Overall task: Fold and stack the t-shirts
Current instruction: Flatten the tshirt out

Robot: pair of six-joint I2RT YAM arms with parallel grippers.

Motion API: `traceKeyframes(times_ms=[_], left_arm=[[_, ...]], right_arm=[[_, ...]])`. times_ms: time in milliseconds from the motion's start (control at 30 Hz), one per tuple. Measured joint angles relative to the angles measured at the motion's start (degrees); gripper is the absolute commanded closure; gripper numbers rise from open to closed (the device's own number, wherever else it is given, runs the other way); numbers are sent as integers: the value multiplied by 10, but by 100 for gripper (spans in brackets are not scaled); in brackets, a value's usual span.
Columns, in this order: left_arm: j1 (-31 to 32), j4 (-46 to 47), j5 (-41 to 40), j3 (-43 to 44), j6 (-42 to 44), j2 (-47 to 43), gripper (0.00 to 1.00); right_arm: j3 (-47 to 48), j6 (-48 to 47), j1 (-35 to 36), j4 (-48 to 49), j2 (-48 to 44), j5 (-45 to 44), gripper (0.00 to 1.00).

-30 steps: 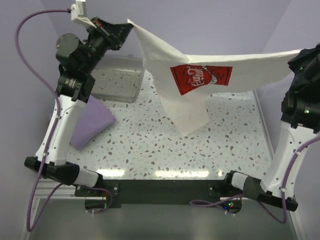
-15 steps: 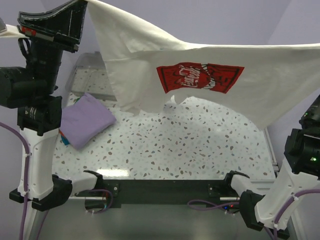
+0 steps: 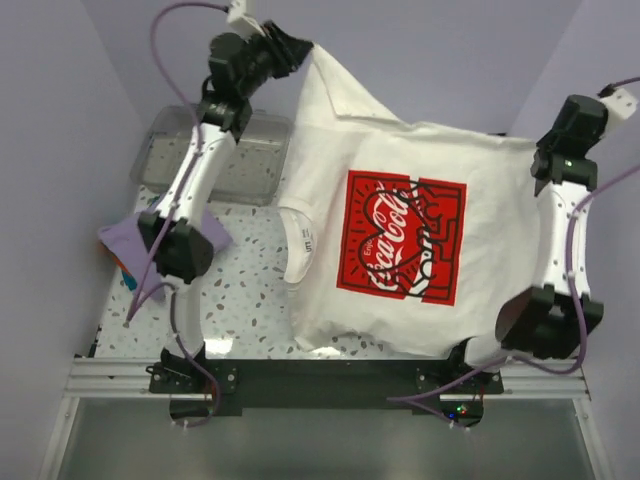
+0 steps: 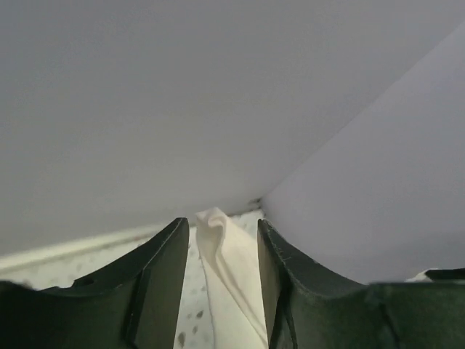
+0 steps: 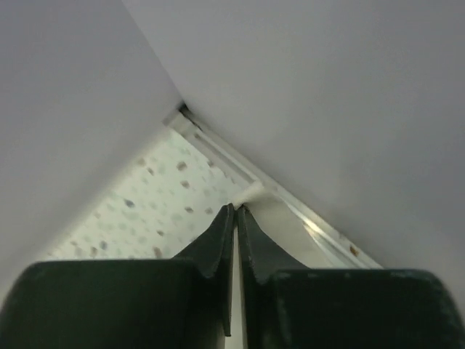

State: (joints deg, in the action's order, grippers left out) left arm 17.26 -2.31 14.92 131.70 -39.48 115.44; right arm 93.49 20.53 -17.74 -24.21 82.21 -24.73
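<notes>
Item: cream-white cloth t-shirt with red square logo [image 3: 480, 200], hung over your speckled surface [image 3: 250, 290]. Left fingers [image 4: 163, 291] stood parted about a fold; right fingers [image 5: 218, 247] pinched its corner.

Table [image 3: 250, 290]: pale speckled top with a dark rail along the near edge.
Bin [image 3: 160, 160]: clear plastic, standing on the far left corner.
Purple shirt [image 3: 125, 238]: folded, lying at the left edge, just in front of the bin.
White shirt [image 3: 480, 170]: red logo [image 3: 400, 237] facing up, covering the middle and right, with its near hem at the rail.
</notes>
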Motion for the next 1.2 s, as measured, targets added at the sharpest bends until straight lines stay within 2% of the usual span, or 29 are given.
traceKeyframes(times_ms=[33, 67, 100, 167, 200, 300, 367, 600, 700, 800, 967, 1100, 1200], left_arm=[[0, -23, 3, 29, 2, 62, 39], [0, -47, 7, 37, 5, 112, 36], [0, -72, 11, 34, 4, 149, 33], [1, -111, 14, -24, 10, 191, 26], [2, -122, 14, -72, 13, 191, 25], [10, -152, 15, -177, 26, 170, 24], [19, -170, 17, -217, 36, 137, 24], [94, -157, 35, -361, 61, -97, 24], [129, -134, 65, -415, 59, -145, 23], [145, -131, 82, -456, 58, -127, 23], [150, -158, 94, -492, 61, -36, 22], [151, -181, 100, -499, 68, 11, 21], [150, -180, 110, -498, 77, 35, 21]], right_arm=[[-5, 2, 0, -17, 35, -3, 74], [-11, 4, 0, -36, 71, -3, 58], [-16, 5, 0, -56, 97, -4, 22], [-32, 2, 0, -88, 125, -2, 6], [-45, -1, 0, -99, 127, -2, 1], [-71, -2, 0, -116, 104, 2, 1], [-93, -2, 0, -115, 71, 5, 1], [-207, 8, 0, -108, -70, 63, 1], [-261, 15, 0, -109, -93, 87, 1], [-320, 22, 0, -116, -99, 114, 1], [-389, 36, 0, -124, -99, 155, 1], [-408, 46, 0, -125, -84, 179, 1], [-408, 54, 0, -118, -39, 196, 2]])
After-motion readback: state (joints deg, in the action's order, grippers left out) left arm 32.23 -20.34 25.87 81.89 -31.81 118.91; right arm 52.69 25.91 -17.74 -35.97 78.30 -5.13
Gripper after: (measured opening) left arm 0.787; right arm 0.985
